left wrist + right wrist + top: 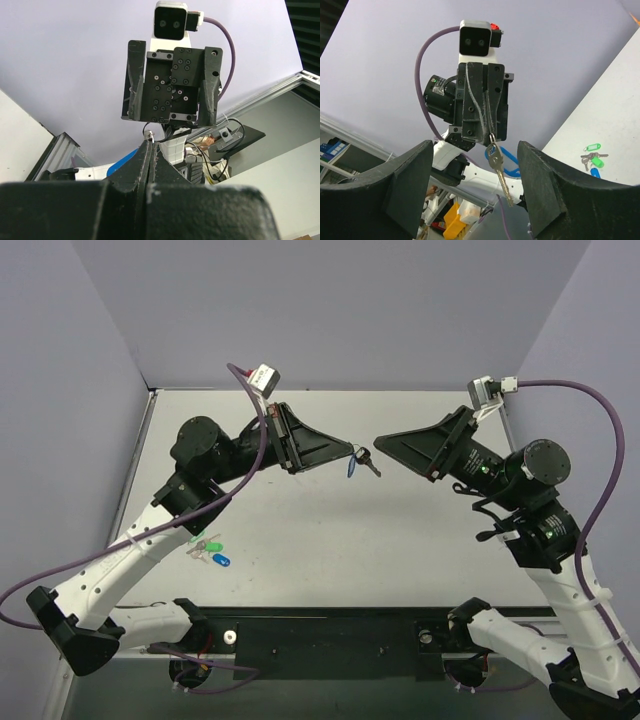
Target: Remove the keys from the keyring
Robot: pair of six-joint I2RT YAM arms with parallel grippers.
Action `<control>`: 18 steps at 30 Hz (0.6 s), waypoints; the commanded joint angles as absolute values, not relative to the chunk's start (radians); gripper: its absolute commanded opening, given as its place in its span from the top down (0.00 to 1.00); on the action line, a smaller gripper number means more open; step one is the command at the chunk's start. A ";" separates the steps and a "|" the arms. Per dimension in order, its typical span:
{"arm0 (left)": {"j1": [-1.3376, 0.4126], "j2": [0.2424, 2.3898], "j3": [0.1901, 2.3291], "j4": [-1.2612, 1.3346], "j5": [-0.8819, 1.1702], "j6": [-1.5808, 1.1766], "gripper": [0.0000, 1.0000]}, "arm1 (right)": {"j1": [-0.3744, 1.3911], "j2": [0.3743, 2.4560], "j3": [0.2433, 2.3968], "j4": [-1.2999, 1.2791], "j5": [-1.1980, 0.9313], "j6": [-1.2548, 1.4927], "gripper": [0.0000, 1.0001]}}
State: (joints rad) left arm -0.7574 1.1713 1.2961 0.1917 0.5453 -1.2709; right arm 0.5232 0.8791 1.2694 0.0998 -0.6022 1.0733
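My left gripper (349, 450) is raised above the table and shut on the thin metal ring of the keyring (491, 138). From the ring hang a silver key (498, 172) and the light-blue tag (509, 152), which sits just behind the key. In the top view the key (371, 466) and the tag (352, 468) dangle between the two grippers. My right gripper (474, 146) faces them with its jaws wide apart and nothing between them; it is a short way from the key. In the left wrist view my left gripper (150, 143) is pressed shut, with the ring (148, 134) poking out at its tips.
A bunch of green and dark blue tags (210, 551) with a few keys lies on the table near the left arm, also seen in the right wrist view as the bunch (592, 158). Purple cables loop off both wrists. Walls close the table at the back and sides.
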 commanded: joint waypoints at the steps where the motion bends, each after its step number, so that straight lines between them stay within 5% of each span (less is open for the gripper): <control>1: -0.752 1.135 1.299 0.270 0.522 -1.276 1.00 | 0.514 0.891 1.296 0.186 -0.584 1.080 0.37; 18: -0.755 1.177 1.285 0.357 0.423 -1.322 1.00 | 0.578 0.931 1.258 0.276 -0.577 1.115 0.72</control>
